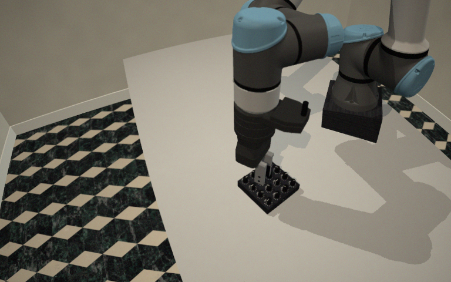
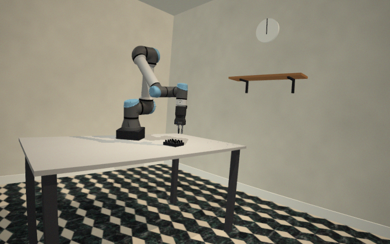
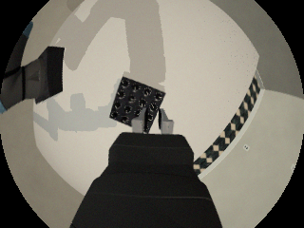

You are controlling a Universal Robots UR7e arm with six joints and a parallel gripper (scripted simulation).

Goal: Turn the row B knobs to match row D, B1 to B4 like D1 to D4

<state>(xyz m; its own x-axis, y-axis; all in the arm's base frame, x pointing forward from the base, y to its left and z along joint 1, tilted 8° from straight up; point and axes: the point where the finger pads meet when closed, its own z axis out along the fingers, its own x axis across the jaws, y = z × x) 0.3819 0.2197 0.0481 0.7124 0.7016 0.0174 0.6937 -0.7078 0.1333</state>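
Note:
The black knob box (image 1: 252, 197) (image 2: 173, 143) (image 3: 135, 103) stands on its feet on the white table (image 1: 186, 133) (image 2: 86, 152), with four rows of small black knobs ringed by white marks. The knob lines and printed names are too small to read. My gripper (image 1: 261, 180) (image 2: 180, 131) (image 3: 153, 114) points straight down and hangs a short way above the box, over its left part in the top view. Its fingers stand partly apart with nothing between them and touch no knob.
The arm's dark base block (image 1: 352, 120) (image 2: 130, 133) stands on the table behind the box. The table's left edge (image 1: 146, 159) drops to a chequered floor (image 1: 66, 185). A wooden shelf (image 2: 267, 77) and a clock (image 2: 267, 30) are on the far wall.

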